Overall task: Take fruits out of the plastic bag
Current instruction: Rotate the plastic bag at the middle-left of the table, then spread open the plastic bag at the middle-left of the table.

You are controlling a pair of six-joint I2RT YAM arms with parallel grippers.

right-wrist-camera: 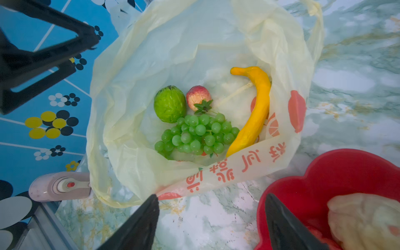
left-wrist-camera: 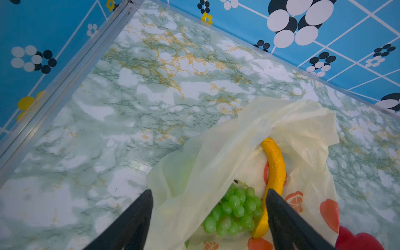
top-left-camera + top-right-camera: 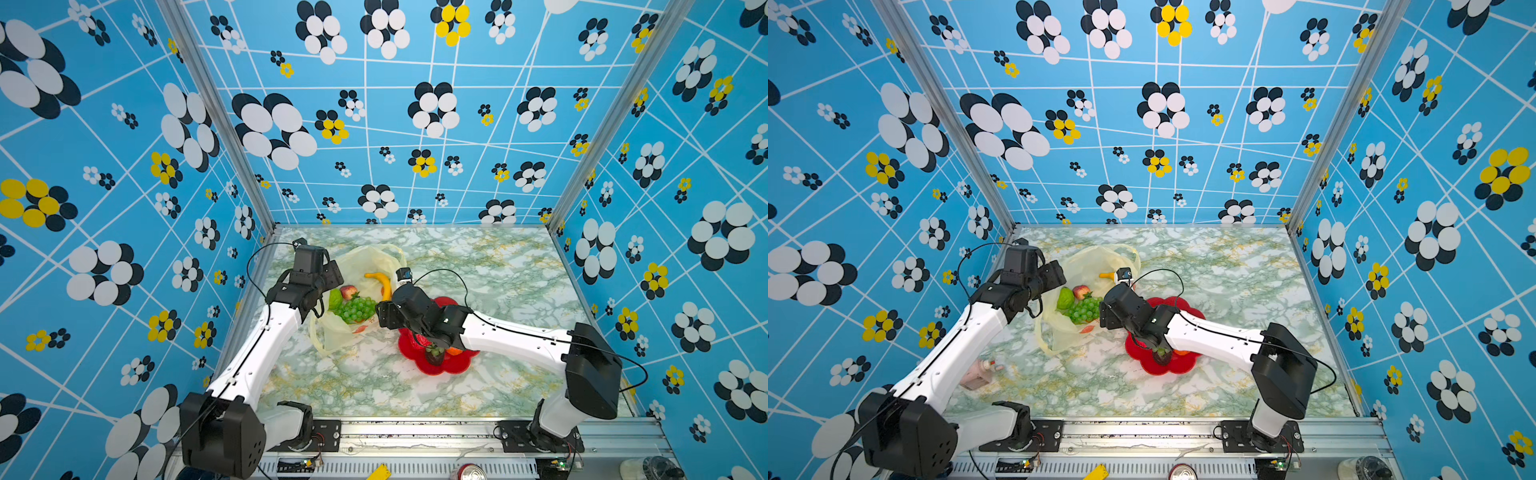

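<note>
Looking down through the right wrist camera, I see the plastic bag [image 1: 151, 54] lying on the marbled table [image 3: 498, 270] with its mouth spread wide. Four fruits are inside it: the yellow banana [image 1: 255, 108] along one side, the green grape bunch [image 1: 194, 134] touching it, and the bumpy green fruit [image 1: 170, 104] and red peach [image 1: 198, 97] side by side just past the grapes. My right gripper [image 1: 211, 195] hangs over bare table just beside the bag's printed edge, its jaws wide apart with nothing between them. The left gripper [image 2: 208, 190] is spread wide as well. A fold of the bag's film lies between its fingers [image 2: 138, 216], but they stand to either side of it without pinching (so I read it as holding nothing). The red flower-shaped plate [image 3: 432, 370] sits just beside the bag, partly under my right arm, and carries the cream piece [image 1: 363, 220], the dark purple piece [image 3: 434, 356] and the orange [image 3: 456, 351] — the arm hides the rest of it.
</note>
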